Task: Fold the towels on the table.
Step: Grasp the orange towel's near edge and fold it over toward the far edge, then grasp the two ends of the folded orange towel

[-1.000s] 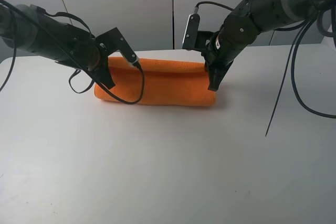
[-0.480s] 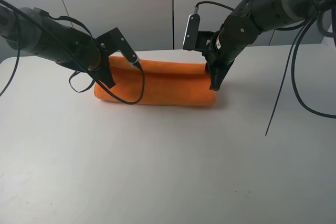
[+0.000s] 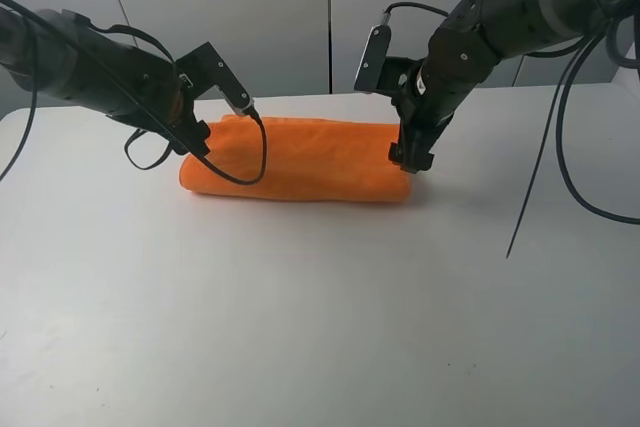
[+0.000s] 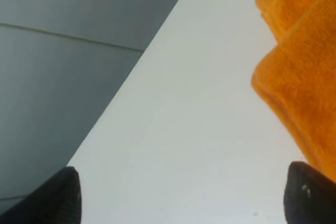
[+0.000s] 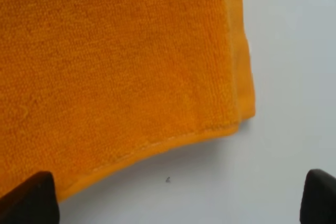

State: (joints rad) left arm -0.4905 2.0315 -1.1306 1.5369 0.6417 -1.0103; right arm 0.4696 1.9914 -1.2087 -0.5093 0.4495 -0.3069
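Claws both stood wide, nothing between the tips. The left claw [image 3: 197,137] hung well above the counter [image 3: 320,327] at the left short end of the towel [image 3: 300,162]; its wrist view showed two dark fingertips [image 4: 58,198] set far apart with only bare white surface between them. The right claw [image 3: 410,157] hung at the opposite short end, pointed down, its tips equally far apart over the near corner of the cloth in its own view.

The towel lay as a long orange band across the far middle of the counter, spanning the gap between the two claws, already doubled over on itself. At the left end the layers sat stepped, one edge behind the other. At the right end the corner lined up nearly true, with a thin sliver of the under layer showing past the hem. No label was visible.

A black cable [image 3: 264,147] from the left arm drooped across the cloth.

Judgement: light, limp, fuzzy microfibre. It should pinch easily and sag wherever unsupported, and the layers may slide apart if only the top one is caught. Best hold looked to be the two corners of one short end, through all layers, for carrying over to the other end. The cable could snag.
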